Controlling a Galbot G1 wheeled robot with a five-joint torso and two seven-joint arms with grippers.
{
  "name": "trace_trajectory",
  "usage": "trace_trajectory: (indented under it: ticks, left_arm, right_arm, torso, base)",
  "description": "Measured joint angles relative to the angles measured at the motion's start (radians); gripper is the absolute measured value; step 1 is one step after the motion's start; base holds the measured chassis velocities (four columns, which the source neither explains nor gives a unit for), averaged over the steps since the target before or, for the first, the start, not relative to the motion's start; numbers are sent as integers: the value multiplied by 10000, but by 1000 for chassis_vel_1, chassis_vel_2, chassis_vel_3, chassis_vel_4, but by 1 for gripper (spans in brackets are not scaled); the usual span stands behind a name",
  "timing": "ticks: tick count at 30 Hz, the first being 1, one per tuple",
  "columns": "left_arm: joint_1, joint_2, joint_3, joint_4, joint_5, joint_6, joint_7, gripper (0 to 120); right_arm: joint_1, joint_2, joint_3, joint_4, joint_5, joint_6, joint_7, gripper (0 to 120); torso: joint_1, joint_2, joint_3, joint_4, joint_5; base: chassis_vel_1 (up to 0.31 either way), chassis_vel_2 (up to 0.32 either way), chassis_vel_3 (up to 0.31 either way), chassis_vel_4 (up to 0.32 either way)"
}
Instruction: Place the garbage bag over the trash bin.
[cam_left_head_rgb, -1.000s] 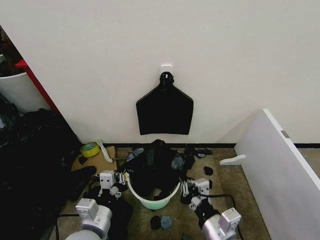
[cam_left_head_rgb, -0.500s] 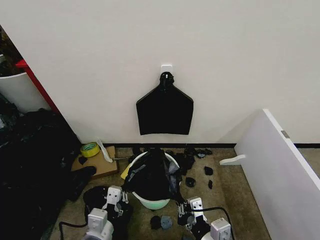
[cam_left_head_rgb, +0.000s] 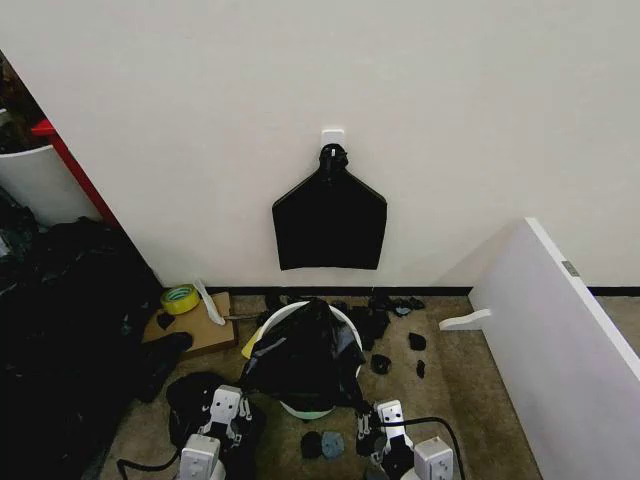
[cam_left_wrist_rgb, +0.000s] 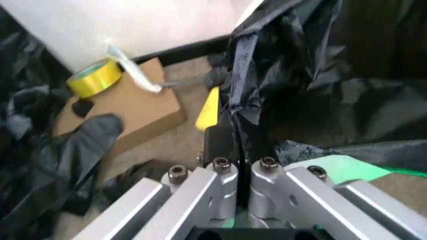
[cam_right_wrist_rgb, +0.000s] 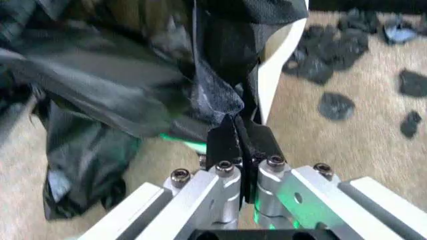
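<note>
Below the fan-shaped black sheet (cam_left_head_rgb: 330, 222), the trash bin (cam_left_head_rgb: 299, 312) stands half draped by the garbage bag (cam_left_head_rgb: 300, 355), glossy, crinkled, bunched over its near rim. Left gripper (cam_left_wrist_rgb: 239, 150) and right gripper (cam_right_wrist_rgb: 239, 145) each pinch a bag edge; thin film could tear or slip off the far rim.

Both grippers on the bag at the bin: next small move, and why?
Probably pull both edges a little lower and outward. The left gripper and right gripper are each shut on the garbage bag, which drapes over the near side of the trash bin, but the white far rim is partly bare and the bag is bunched.
</note>
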Motion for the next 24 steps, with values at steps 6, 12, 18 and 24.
trace_trajectory:
  ticks: [6,12,18,24]
  left_arm:
    - [47,37,-5,95,-364,554,-342,0]
    - [-306,-269,309,751,-374,528,-339,0]
    - [-1110,-872,756,1831,-381,345,-285,0]
    - [-1610,-1346,981,2498,-379,210,-267,0]
  right_arm:
    - [208,18,-39,4,363,-720,354,0]
    - [433,216,41,-522,135,-715,151,0]
    - [571,525,100,-1526,-705,-512,-344,0]
    - [697,776,248,-2291,-1608,8,-849,0]
  torso:
    - [0,0,0,0,3]
    - [0,0,0,1,0]
    - [0,0,0,0,0]
    - [0,0,0,0,1]
  base:
    - [0,0,0,0]
    - [0,0,0,0]
    - [0,0,0,0]
    - [0,0,0,0]
